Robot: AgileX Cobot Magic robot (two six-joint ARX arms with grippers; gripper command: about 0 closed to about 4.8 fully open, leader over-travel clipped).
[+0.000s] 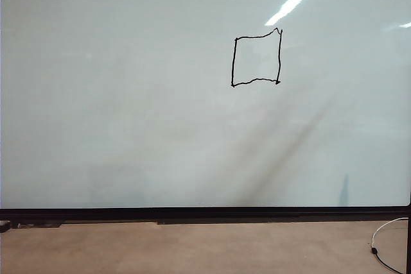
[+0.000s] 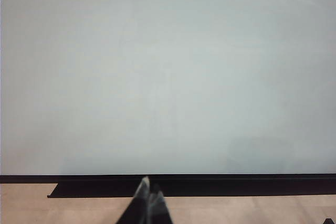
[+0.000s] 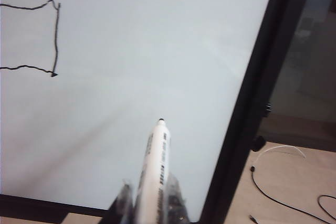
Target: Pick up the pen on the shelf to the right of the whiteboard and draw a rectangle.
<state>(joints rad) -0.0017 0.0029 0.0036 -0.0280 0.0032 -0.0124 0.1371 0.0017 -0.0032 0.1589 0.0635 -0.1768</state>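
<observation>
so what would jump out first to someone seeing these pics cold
First, the wobbly black rectangle, drawn upper right of centre on the big pale whiteboard that fills the exterior view. Next, the white pen in the right hand, tip aimed toward the board near its black right frame edge. The left hand sits shut and empty, low before the board's bottom edge.

I saw the whiteboard (image 1: pixel 128 126) standing upright on a pale brown floor (image 1: pixel 192 248), its thin black lower frame (image 1: pixel 205 212) running the full width just above it. On the board sat the rectangle (image 1: pixel 256 59), a wobbly black outline right of centre. On the floor by the board's right edge lay a thin cable (image 3: pixel 278 192), partly white, partly black.
</observation>
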